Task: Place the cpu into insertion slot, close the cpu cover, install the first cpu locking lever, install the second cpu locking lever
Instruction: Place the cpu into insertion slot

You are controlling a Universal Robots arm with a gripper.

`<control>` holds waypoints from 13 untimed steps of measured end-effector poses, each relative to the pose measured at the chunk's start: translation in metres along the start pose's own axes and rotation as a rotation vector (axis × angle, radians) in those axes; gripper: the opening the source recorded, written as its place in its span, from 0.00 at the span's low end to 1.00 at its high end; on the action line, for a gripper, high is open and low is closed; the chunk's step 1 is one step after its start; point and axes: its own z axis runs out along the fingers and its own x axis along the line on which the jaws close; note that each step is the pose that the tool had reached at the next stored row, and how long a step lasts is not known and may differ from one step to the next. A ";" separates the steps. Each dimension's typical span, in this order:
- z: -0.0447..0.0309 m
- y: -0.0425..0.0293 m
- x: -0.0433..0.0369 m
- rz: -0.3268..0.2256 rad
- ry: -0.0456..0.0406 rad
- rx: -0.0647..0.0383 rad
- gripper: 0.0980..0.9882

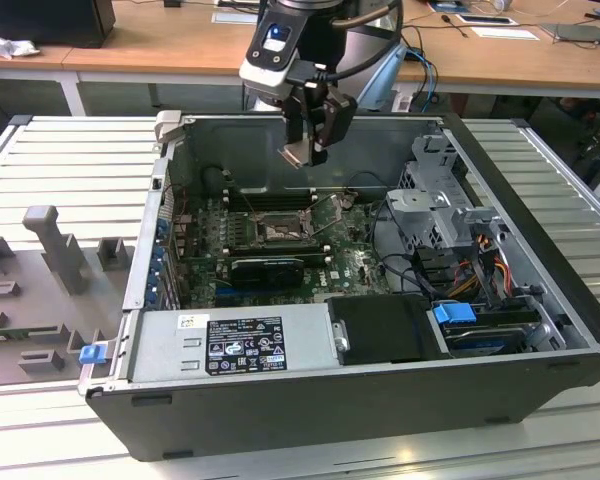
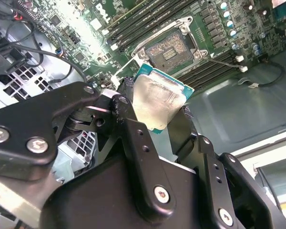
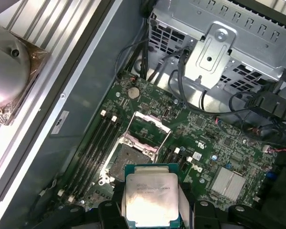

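While gripper (image 2: pixel 156 119) clamps cpu (image 2: pixel 159 98), edges hidden

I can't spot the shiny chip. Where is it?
In both wrist views the cpu is pinched in the gripper, up over the motherboard, near the empty socket.

Black gripper (image 2: pixel 156 109), silver screws (image 2: pixel 162 193), grey wrist (image 1: pixel 263 66) with a blue light (image 1: pixel 273 33).

Unreadable small print on the black label (image 1: pixel 244 345) of the power supply (image 1: pixel 305 340) and on the cpu (image 3: pixel 150 198)
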 end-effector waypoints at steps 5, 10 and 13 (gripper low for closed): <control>0.0000 0.0000 0.0000 0.027 -0.0025 0.000 0.48; 0.0002 0.0000 0.0000 0.066 -0.0059 -0.001 0.48; 0.0002 0.0000 0.0000 0.087 -0.0078 -0.002 0.48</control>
